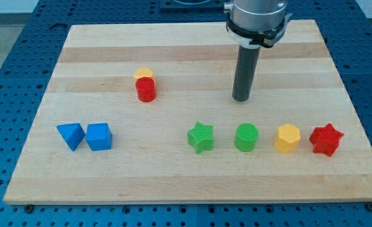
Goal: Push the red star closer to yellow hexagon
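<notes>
1. Camera view, near row: nearest the camera is a line of blocks along the near part of the wooden board [192, 183]. From left to right they are a blue triangle-like block [70, 135], a blue cube [99, 136], a green star [200, 137], a green cylinder [246, 137], the yellow hexagon [287, 138] and the red star [326, 140].

2. The red star, the task's block, sits at the right end of that row. It is just beside the yellow hexagon, with only a thin gap showing between them.

3. Farther back on the left, a red cylinder [145, 89] stands with a yellow block [144, 73] touching its far side; that block's shape cannot be made out.

4. The arm has no jaws to open or close, only a rod. The tip [240, 99] rests on the board beyond the row, roughly behind the green cylinder and well apart from the red star.

5. Judged from this layout, the tip is on the wrong side for the push. It would need to travel right, pass around the far side of the hexagon and star without touching either, and come in at the star's right flank.

6. A short, slow push leftward through the star's centre seems best. An off-centre contact on a star point would likely spin it, and too long a stroke would shove the hexagon into the green cylinder.
</notes>
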Tool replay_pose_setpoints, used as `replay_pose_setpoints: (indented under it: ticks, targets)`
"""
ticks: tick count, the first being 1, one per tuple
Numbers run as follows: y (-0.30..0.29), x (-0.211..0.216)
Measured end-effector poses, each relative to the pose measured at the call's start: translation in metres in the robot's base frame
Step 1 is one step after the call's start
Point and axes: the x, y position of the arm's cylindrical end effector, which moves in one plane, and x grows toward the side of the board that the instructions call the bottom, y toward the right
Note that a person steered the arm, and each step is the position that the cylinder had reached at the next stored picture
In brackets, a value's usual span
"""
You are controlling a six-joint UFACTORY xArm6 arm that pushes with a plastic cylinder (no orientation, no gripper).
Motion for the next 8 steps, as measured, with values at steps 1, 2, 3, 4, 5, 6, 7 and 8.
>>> replay_pose_setpoints:
  ticks: [1,2,3,4,5,6,7,8]
  targets:
    - [0.000,0.000]
    - [0.034,0.000]
    - [0.092,0.002]
    - [0.150,0.030]
    - [0.208,0.061]
    - [0.242,0.094]
    - [0.235,0.119]
    - [0.205,0.121]
